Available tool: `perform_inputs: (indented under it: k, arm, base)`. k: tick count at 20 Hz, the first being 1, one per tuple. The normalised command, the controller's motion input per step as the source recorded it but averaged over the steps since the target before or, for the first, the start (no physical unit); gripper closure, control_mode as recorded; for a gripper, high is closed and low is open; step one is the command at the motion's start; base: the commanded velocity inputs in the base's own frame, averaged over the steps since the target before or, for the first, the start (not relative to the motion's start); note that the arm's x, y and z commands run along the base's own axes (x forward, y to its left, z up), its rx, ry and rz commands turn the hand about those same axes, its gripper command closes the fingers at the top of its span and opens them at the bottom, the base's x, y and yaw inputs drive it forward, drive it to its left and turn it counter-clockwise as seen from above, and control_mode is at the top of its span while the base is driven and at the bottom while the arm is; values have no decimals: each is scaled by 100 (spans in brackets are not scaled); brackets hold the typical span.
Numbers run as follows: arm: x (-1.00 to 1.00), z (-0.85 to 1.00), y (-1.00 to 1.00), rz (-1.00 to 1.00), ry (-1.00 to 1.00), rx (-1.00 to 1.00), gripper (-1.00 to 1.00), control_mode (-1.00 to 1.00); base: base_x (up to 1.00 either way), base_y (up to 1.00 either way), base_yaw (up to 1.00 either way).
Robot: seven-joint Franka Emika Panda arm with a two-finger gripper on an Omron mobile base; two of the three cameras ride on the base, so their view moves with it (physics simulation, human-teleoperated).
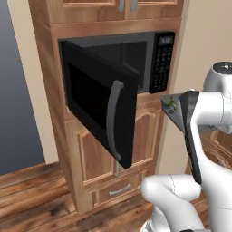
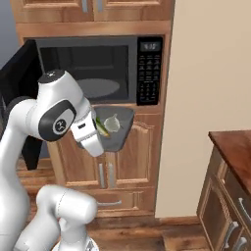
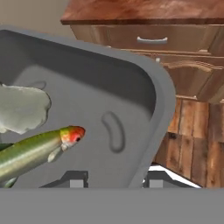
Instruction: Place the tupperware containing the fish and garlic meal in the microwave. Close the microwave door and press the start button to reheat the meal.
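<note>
I am in a kitchen with brown wooden cabinets [image 2: 122,152], a wood floor [image 1: 31,190] and a pale wall [image 2: 211,73]. The tupperware [image 2: 120,130] is up in the air in front of the cabinets, just below the open mouth of the microwave [image 2: 88,68] and near its button panel [image 2: 148,71]. Inside the tub lies the fish and garlic meal [image 2: 108,125]: a green fish [image 3: 39,148] with a red head and a pale lump of garlic [image 3: 22,109]. In the hand view my gripper [image 3: 113,181] sits at the tub's near rim, with one dark tip inside the wall and one outside, so I think it is pinching the rim, but I cannot see the pinch well. The tub looks tipped, with its open side partly facing the right base camera. Its long side seems to run from the hand out toward the cabinet, and the fish lies along that line. The microwave door [image 1: 102,108] with its grey handle [image 1: 113,120] hangs wide open on the left. My worry is that the tub is lower than the opening, so pushing forward now could bump it on the cabinet front. The food could also slide out if the tub tips more.
</note>
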Motion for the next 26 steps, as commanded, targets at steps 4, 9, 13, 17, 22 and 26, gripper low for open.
perform_inputs:
  k: [4, 9, 13, 17, 22, 26]
  arm:
    - [0, 0, 0, 0, 0, 0, 100, 100]
    - [0, 0, 0, 0, 0, 0, 100, 100]
    - [0, 0, 0, 0, 0, 0, 100, 100]
    - [0, 0, 0, 0, 0, 0, 100, 100]
    - [0, 0, 0, 0, 0, 0, 100, 100]
    - [0, 0, 0, 0, 0, 0, 100, 100]
  base:
    - [44, -21, 55]
    - [38, -37, 47]
    - [13, -70, 35]
    - [1, -71, 26]
    - [29, -22, 25]
    - [49, 0, 26]
